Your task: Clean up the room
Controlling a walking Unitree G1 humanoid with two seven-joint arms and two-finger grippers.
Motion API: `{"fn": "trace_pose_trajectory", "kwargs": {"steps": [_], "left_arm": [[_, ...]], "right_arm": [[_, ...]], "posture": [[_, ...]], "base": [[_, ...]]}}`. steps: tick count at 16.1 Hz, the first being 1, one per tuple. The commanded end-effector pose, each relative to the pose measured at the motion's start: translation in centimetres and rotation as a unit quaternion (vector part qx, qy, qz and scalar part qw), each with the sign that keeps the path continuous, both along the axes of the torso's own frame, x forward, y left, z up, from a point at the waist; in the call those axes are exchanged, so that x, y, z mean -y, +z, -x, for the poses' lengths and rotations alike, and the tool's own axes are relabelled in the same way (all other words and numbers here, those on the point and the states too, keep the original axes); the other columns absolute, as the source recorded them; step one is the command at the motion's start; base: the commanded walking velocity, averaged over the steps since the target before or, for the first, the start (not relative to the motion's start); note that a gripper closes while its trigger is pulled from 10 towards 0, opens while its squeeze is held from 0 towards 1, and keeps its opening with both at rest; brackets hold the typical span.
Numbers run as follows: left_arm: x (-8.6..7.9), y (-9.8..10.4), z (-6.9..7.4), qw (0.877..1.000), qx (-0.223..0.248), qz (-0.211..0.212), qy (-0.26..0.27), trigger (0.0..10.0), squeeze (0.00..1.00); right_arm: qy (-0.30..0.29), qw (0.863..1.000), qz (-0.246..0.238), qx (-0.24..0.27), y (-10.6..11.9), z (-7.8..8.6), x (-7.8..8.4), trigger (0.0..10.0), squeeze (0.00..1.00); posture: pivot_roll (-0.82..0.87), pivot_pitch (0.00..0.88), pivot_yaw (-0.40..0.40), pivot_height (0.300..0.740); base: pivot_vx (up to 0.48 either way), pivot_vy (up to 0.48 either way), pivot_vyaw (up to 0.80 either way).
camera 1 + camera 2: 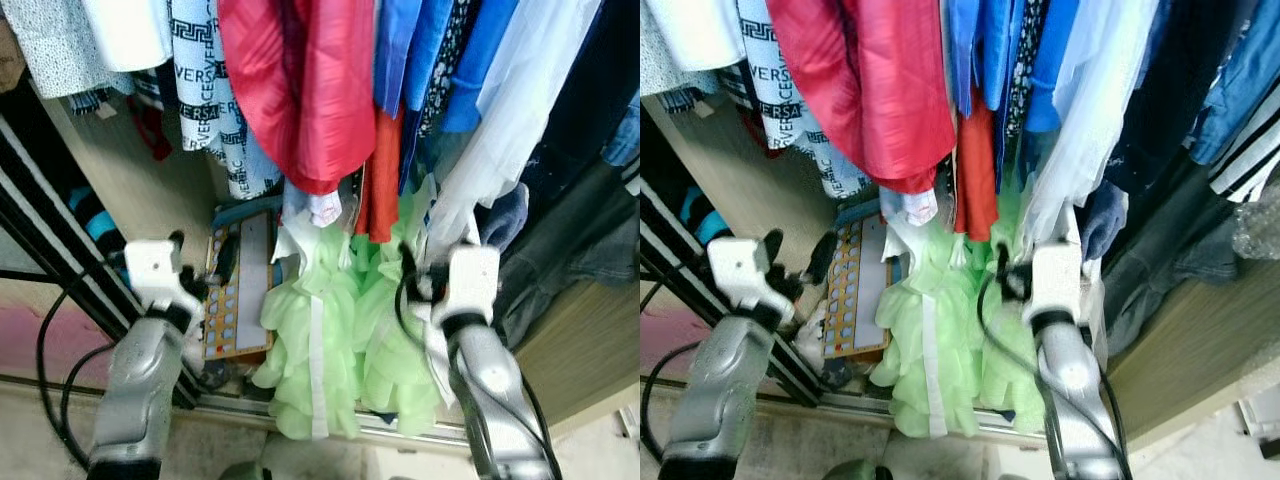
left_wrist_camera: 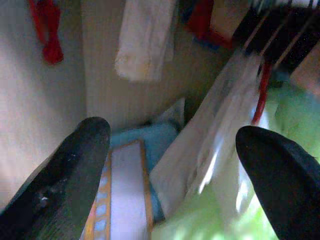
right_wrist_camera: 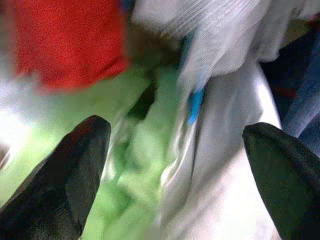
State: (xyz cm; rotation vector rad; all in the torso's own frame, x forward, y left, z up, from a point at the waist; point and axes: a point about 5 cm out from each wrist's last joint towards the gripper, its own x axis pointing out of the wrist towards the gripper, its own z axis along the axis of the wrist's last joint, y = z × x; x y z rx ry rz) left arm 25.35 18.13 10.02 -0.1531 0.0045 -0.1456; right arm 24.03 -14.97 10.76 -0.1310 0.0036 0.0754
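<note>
Both claws gape wide inside the wardrobe. Left claw [image 2: 170, 165] has open room ahead, above the board [image 1: 240, 290]. Right claw [image 3: 175, 170] is crowded by the green dress [image 1: 320, 340] and white garment [image 1: 500, 130] edges.

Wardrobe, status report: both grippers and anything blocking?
Left gripper open, empty, low by the orange board. Right gripper open, in front of white garment and green ruffled dress. Hanging clothes crowd the reach.

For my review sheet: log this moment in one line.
wardrobe | left gripper open, near patterned board | right gripper open, at green dress | nothing held
</note>
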Motion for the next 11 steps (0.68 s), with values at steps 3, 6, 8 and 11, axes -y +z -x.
{"fn": "trace_pose_trajectory", "kwargs": {"steps": [3,6,8,11], "left_arm": [[0.1,0.3,0.6,1.000,0.007,-0.002,0.015,10.0,0.00],[0.3,0.8,0.4,1.000,0.013,-0.001,0.014,10.0,0.00],[0.0,0.5,0.4,1.000,0.006,-0.003,0.015,10.0,0.00],[-0.2,0.5,0.1,1.000,0.003,-0.007,0.029,10.0,0.00]], "right_arm": [[0.027,0.999,0.026,0.035,1.4,0.8,0.2,10.0,0.00],[0.009,0.999,0.022,0.041,1.9,-0.1,0.1,10.0,0.00],[0.005,0.998,0.034,0.052,2.4,-0.9,-0.1,10.0,0.00],[0.008,0.998,0.027,0.062,2.8,-1.9,-0.6,10.0,0.00]], "posture": [[0.01,0.000,0.017,0.740],[0.00,0.000,0.019,0.740],[0.01,0.000,0.021,0.740],[0.01,0.000,0.016,0.740]], "base": [[0.000,0.000,0.00],[0.000,0.000,0.00],[0.000,0.000,0.40],[0.000,0.000,0.80]]}}
